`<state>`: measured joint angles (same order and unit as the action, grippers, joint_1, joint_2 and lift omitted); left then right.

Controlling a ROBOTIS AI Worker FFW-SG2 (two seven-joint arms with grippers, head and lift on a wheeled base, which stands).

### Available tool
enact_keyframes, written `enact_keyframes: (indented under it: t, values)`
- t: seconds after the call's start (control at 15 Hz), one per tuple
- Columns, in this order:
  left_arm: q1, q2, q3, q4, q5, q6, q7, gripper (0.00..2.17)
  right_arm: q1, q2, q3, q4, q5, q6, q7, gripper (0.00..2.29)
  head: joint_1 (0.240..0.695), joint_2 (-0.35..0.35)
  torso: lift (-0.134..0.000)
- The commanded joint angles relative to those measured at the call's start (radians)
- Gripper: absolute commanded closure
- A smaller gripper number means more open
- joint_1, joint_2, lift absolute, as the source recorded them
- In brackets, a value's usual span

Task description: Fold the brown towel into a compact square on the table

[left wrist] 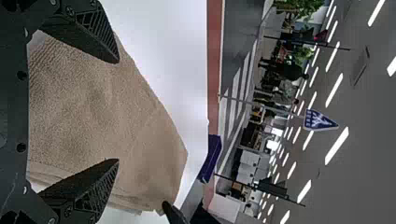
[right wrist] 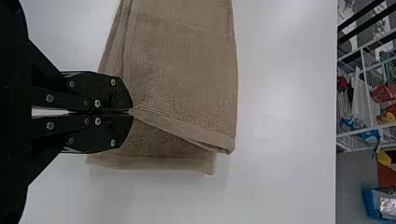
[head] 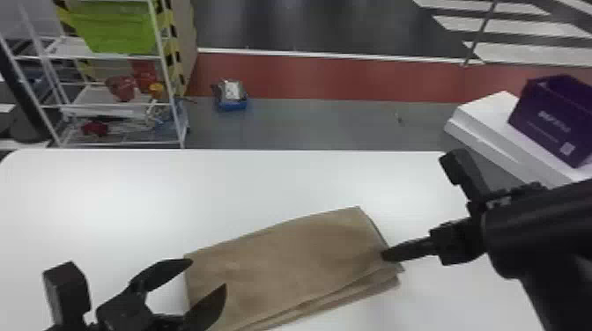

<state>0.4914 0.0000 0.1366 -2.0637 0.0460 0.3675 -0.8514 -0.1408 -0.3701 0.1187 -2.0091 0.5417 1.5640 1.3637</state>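
Towel [head: 286, 264] lies on the table [head: 110, 198] as a long layered strip between the two grippers; the right gripper [right wrist: 131, 112] has its fingers closed on the upper layer's edge near one end, with a lower layer showing beneath its tips; the left gripper [head: 209, 273] has its fingers spread wide over the other end, with nothing visibly pinched between them. The towel looks light, soft and limp, unlikely to slip, though its layers could slide apart; the left gripper probably does best near a corner of its end, catching every layer together. How many layers the right gripper pinches is hidden between its tips; the near corner by the left gripper is cut off in the head view; that gripper seems to hang just above the towel, though its height is hard to judge.
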Motion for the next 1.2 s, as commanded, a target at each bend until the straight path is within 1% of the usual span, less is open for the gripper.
enact_keyframes:
  t: [0.0, 0.07, 0.13, 0.2, 0.27, 0.53, 0.67, 0.73, 0.8, 1.13]
  values:
    - [-0.010, -0.003, -0.006, 0.011, 0.000, 0.000, 0.000, 0.14, 0.053, -0.036, -0.053, -0.002, 0.004, 0.008, 0.003, 1.10, 0.695, -0.143, -0.124]
    - [-0.011, -0.003, -0.009, 0.014, 0.000, 0.000, 0.000, 0.14, 0.063, -0.036, -0.071, 0.001, 0.007, 0.008, 0.003, 0.96, 0.695, -0.165, -0.124]
    - [-0.013, -0.003, -0.012, 0.014, 0.000, 0.000, 0.000, 0.14, 0.064, -0.029, -0.091, 0.006, 0.004, 0.008, 0.003, 0.65, 0.695, -0.181, -0.124]
    - [-0.013, -0.003, -0.014, 0.014, 0.000, 0.000, 0.000, 0.14, 0.064, -0.016, -0.109, 0.004, -0.006, 0.008, 0.003, 0.25, 0.695, -0.198, -0.124]
    - [-0.013, -0.003, -0.014, 0.014, -0.002, 0.003, 0.000, 0.14, 0.063, -0.012, -0.119, 0.001, -0.009, 0.008, 0.003, 0.12, 0.695, -0.217, -0.124]
    - [-0.013, -0.003, -0.009, 0.014, 0.000, 0.003, 0.002, 0.14, 0.066, -0.004, -0.188, -0.031, -0.060, 0.008, 0.003, 0.11, 0.695, -0.220, -0.124]
    - [-0.013, -0.003, -0.012, 0.014, -0.002, 0.003, 0.000, 0.14, 0.066, -0.001, -0.220, -0.031, -0.063, 0.008, 0.003, 0.11, 0.695, -0.222, -0.124]
    - [-0.016, -0.003, -0.012, 0.016, -0.002, 0.003, 0.002, 0.14, 0.064, -0.001, -0.232, -0.031, -0.083, 0.008, 0.003, 0.11, 0.695, -0.225, -0.124]
    - [-0.020, -0.003, -0.014, 0.019, -0.002, 0.006, 0.002, 0.14, 0.066, -0.003, -0.243, -0.030, -0.086, 0.008, 0.003, 0.11, 0.695, -0.230, -0.124]
    - [-0.028, -0.003, -0.025, 0.019, -0.003, 0.009, 0.000, 0.14, 0.067, 0.002, -0.249, -0.022, -0.097, 0.008, 0.003, 0.11, 0.695, -0.243, -0.124]
